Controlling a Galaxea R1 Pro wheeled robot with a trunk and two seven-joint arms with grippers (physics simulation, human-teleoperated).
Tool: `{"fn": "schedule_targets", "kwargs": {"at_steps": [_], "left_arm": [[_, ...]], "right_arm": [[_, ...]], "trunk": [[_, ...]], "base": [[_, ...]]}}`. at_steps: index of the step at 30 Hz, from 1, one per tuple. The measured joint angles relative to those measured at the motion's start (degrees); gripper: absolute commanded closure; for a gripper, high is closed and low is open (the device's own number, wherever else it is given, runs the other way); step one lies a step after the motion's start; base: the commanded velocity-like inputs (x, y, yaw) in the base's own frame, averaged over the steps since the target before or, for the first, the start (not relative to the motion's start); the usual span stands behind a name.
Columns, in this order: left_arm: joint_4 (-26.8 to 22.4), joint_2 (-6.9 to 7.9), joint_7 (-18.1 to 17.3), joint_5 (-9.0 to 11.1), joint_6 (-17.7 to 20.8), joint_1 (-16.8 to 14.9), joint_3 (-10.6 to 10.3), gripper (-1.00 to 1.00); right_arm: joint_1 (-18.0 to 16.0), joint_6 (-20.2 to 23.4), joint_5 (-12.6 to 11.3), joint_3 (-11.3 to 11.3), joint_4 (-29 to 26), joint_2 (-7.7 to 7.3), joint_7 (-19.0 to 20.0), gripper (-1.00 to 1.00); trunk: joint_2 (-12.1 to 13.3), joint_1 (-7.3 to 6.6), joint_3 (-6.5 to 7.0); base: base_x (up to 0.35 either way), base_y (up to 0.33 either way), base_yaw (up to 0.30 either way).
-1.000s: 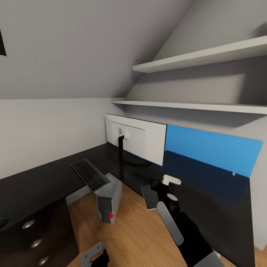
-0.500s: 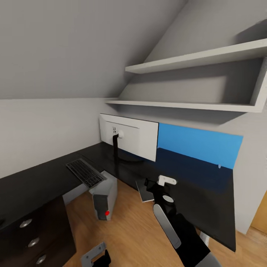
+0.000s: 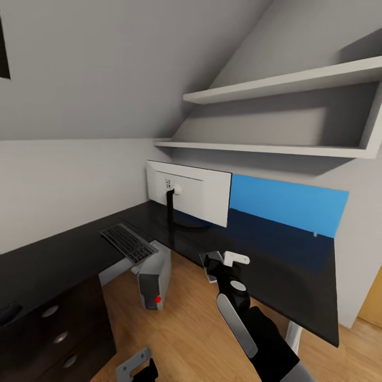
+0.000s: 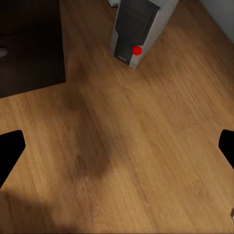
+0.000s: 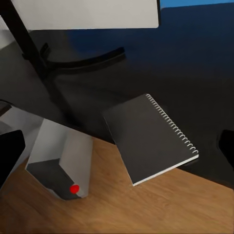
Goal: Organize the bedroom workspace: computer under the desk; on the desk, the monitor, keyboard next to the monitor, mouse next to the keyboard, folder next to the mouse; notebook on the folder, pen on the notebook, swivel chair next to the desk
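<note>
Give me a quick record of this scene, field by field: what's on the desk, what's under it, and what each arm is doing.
Desk: glossy black top, L-shaped
Monitor: on desk, white back toward camera
Keyboard: on desk, one end past the edge
Computer: on wood floor under desk
Notebook: spiral-bound, on desk, overhanging the edge
Right pincer: open, above the notebook
Left pincer: open, over bare floor
Wall shelves: two, white

Right arm stretched forward, right gripper [image 3: 220,263] at worktop [image 3: 276,265] front edge, fingers spread. Left gripper [image 3: 135,366] low, short of the worktop, fingers apart.
</note>
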Motion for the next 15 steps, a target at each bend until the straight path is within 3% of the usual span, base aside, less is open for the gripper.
{"fn": "schedule_targets", "kwargs": {"at_steps": [5,11,15], "left_arm": [[0.03,-0.02,0.02,0.07,0.0,0.0,0.07,-1.0],[0.04,-0.02,0.08,0.01,-0.01,0.0,0.0,-1.0],[0.04,-0.14,0.13,-0.12,-0.02,0.0,-0.3,-1.0]], "right_arm": [[0.0,0.01,-0.07,-0.08,0.27,-0.16,0.08,-1.0],[0.0,0.06,-0.81,-0.17,0.4,-0.31,0.2,-1.0],[0.01,0.08,-5.4,-0.37,0.3,-0.69,0.22,-1.0]], "trunk": [[0.0,-0.01,-0.02],[0.0,0.0,-0.03],[0.0,0.0,-0.03]], "base": [[0.099,0.179,0.0],[0.027,0.047,0.0],[0.007,0.011,0.0]]}}
